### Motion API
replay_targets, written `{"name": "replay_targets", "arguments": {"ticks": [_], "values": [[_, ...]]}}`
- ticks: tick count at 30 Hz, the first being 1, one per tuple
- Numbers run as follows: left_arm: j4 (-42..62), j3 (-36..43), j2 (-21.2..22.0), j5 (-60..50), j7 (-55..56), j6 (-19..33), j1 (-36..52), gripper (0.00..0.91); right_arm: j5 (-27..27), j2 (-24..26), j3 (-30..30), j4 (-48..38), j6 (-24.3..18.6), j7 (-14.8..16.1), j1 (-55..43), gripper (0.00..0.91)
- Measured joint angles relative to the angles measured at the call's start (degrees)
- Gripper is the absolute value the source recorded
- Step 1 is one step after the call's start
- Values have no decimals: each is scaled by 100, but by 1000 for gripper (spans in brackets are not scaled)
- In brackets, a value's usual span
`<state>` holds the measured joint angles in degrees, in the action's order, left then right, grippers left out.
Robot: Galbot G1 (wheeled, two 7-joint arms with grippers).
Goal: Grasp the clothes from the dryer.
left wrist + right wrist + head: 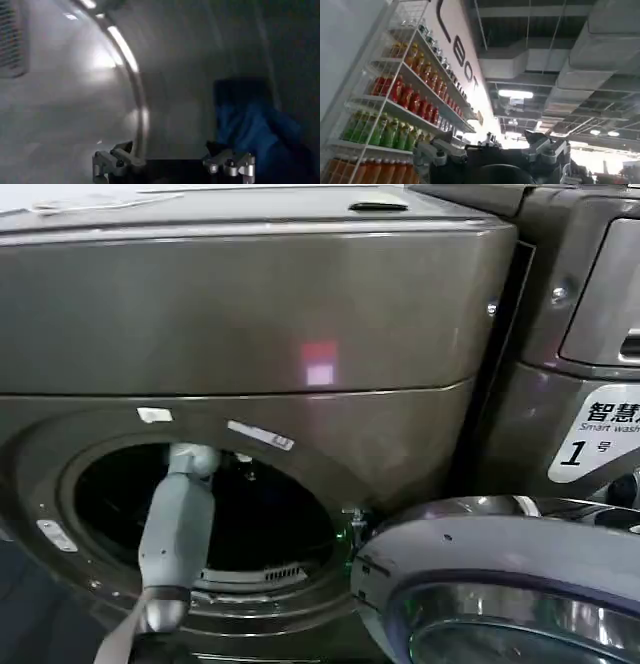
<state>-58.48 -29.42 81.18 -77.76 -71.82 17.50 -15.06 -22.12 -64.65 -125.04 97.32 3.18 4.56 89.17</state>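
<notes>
Left gripper [172,165] deep inside dryer [250,334], fingers [112,161] spread wide, holding nothing. Clothes [252,125] heaped against drum wall, off toward one finger, not yet between the two. Risk: closing from here pinches only an edge or bare drum; arm [175,529] could scrape the drum mouth. Right gripper [492,157] parked outside, open, aimed at ceiling.

White wire shelves [395,107] against a pale wall, filled with rows of bottled drinks [407,95] in red, green and orange. Large dark letters [462,60] high on that wall. Overhead, an open ceiling with grey ducts [600,45] and long bright lamps [515,94]. Beside, a second machine with a white "1" sticker [595,446].
</notes>
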Motion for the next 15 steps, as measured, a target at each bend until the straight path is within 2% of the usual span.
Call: {"name": "replay_targets", "arguments": {"ticks": [15], "values": [[816, 78, -115, 59, -321, -196, 274, 907, 2, -7, 39, -2, -25, 10, -52, 907]]}}
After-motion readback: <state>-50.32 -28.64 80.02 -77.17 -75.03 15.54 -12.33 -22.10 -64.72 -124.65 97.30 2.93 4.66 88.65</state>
